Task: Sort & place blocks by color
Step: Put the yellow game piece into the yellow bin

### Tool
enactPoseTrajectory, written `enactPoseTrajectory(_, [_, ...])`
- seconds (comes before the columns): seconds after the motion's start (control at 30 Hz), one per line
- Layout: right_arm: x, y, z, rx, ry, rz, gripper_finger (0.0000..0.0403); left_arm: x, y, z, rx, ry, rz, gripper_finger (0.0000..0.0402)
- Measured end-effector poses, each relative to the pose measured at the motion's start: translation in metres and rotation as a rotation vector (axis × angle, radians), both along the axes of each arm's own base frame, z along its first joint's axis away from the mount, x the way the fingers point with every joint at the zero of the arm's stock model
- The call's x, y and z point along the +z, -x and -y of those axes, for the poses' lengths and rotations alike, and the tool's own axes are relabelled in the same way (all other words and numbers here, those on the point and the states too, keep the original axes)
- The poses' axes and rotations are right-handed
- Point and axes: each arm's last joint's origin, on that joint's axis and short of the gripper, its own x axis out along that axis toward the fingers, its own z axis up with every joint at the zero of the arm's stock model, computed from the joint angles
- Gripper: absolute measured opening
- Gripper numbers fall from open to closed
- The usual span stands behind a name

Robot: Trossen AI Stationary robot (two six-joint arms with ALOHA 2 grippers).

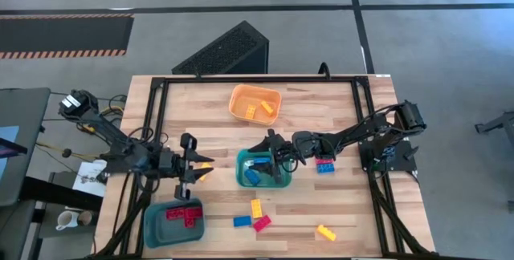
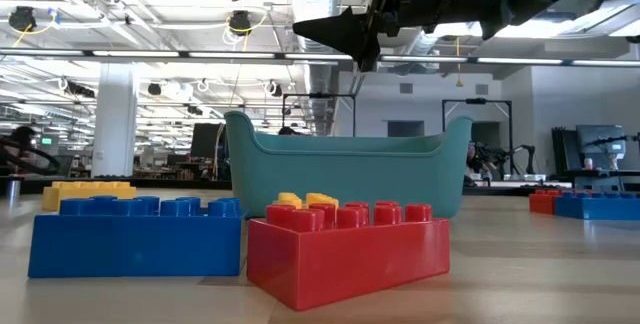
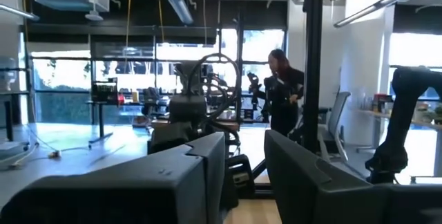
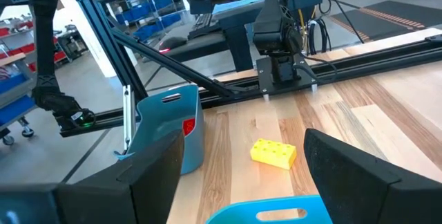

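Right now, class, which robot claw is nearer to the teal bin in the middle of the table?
Right. The right claw hangs open over the teal bin; the left claw, only partly open, sits off to the bin's side, near a yellow block.

Bare wood between orange bin (image 1: 255, 103) and teal bin (image 1: 263, 168), loose blocks (image 1: 255, 214) crowding front strip
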Motion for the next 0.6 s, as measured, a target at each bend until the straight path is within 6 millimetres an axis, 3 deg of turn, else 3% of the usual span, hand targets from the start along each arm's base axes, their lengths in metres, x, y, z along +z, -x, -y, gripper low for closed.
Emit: enactPoseTrajectory(0.6, [0.0001, -0.0003, 0.0025, -0.022, -0.061, -0.006, 0.0317, 0.0008, 0.0001, 0.0005, -0.025, 0.006, 0.012, 0.0090])
